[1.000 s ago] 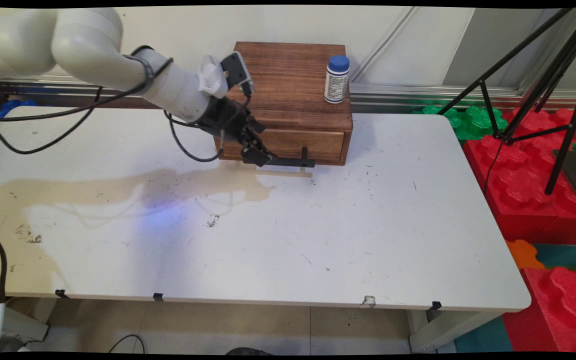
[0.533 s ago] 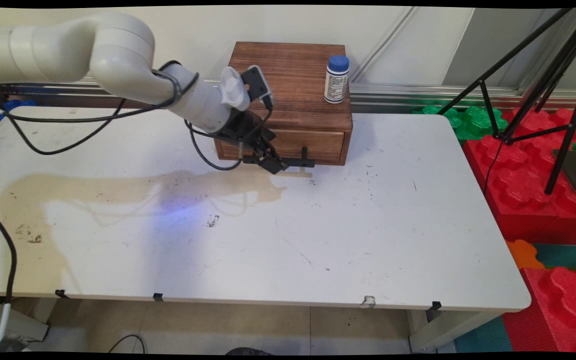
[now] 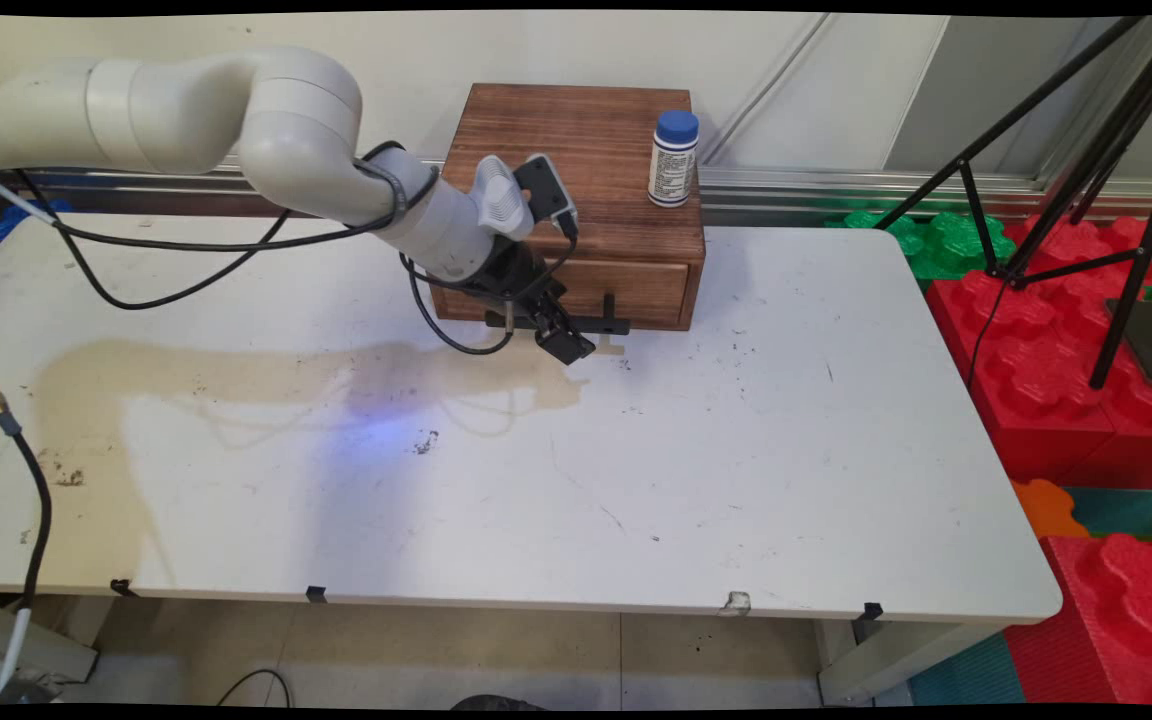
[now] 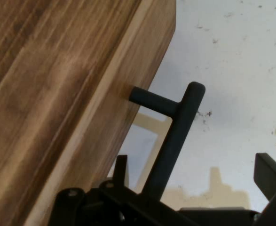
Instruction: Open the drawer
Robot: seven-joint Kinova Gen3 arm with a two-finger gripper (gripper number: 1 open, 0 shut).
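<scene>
A brown, wood-grained drawer box (image 3: pixel 576 180) carries a black handle (image 3: pixel 604 322) and a white bottle (image 3: pixel 673 160) with a blue cap. The white surface (image 3: pixel 786 450) shows a tan shadow (image 3: pixel 266 365), and the gripper (image 3: pixel 564 342) is black.

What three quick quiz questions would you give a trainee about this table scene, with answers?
1. True or false: the white bottle with a blue cap stands on the white table.
2. The black two-finger gripper is nearest to: A, the drawer's black bar handle; B, the bottle; C, the black tripod.
3. Fill in: the gripper's fingers are ___, one on each side of the handle.

Key: 1 false, it stands on the brown wooden drawer box. 2 A. 3 open.
</scene>
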